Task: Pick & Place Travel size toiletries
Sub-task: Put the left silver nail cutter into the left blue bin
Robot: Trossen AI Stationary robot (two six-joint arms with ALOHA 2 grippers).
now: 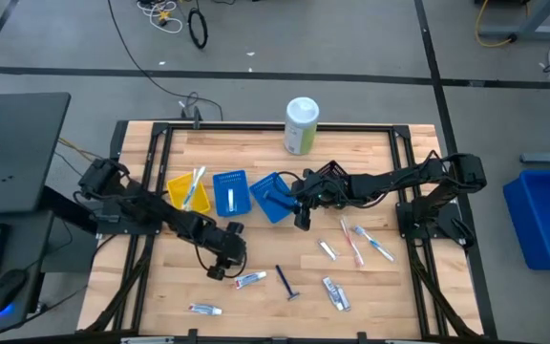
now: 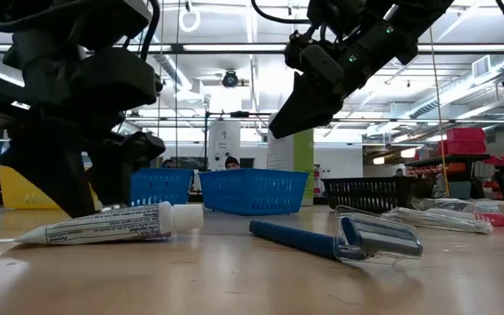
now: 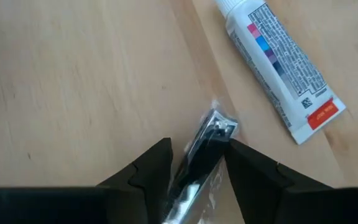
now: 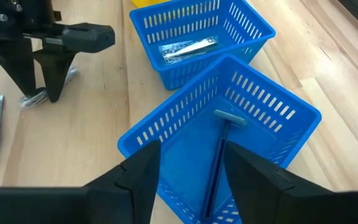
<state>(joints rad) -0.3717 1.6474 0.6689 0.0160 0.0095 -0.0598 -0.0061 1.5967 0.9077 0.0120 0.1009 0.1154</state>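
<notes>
— High view first: why do I have the left gripper down near the table's front edge?

— Sorting, I'd judge. It's on a wrapped nail clipper, and the middle tray already holds one like it.

— How do its fingers stand?

— Slightly apart, straddling the clipper, seemingly touching its wrap, not clamped. A toothpaste tube lies just beside.

— And the right gripper?

— Over the tilted tray mid-table, fingers parted and empty; a razor lies inside.
</notes>
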